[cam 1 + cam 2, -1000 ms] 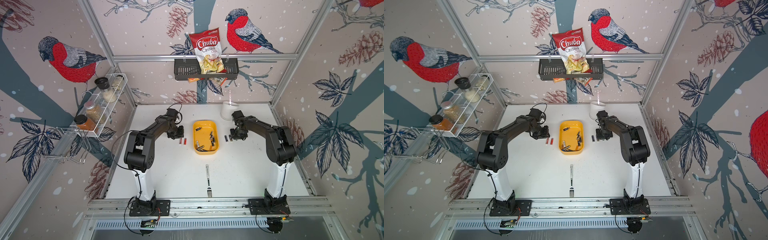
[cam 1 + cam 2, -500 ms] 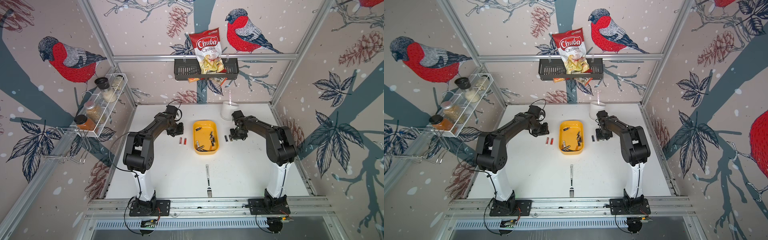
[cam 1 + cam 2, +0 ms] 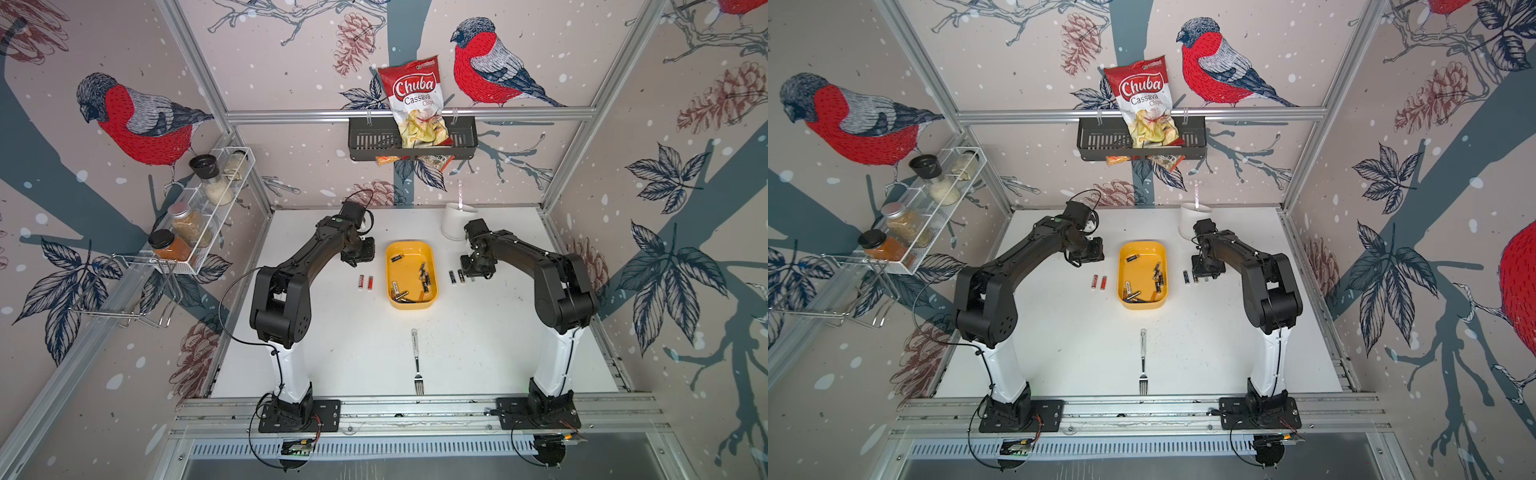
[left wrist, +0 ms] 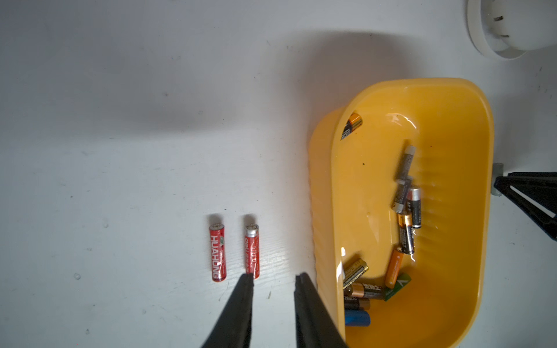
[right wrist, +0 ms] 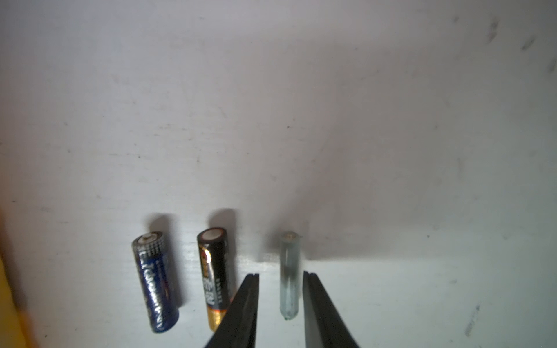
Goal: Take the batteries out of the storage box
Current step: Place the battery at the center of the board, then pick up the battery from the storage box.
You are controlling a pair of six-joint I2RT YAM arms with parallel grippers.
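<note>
Your left arm [image 3: 286, 270] rises on its white column, bends at the black elbow, and reaches forward and inward. Behind the claw, the wrist folds down, so the left gripper [image 4: 275, 275] points downward. Its two black fingers [image 4: 238, 307] stand a narrow gap apart, tips level with each other. Your right arm [image 3: 536, 253] mirrors that pose, reaching forward and inward, with its wrist also bent down behind the claw. The right gripper [image 5: 280, 274] points downward too, its tapered fingers [image 5: 241, 310] slightly parted and the tips about even.
</note>
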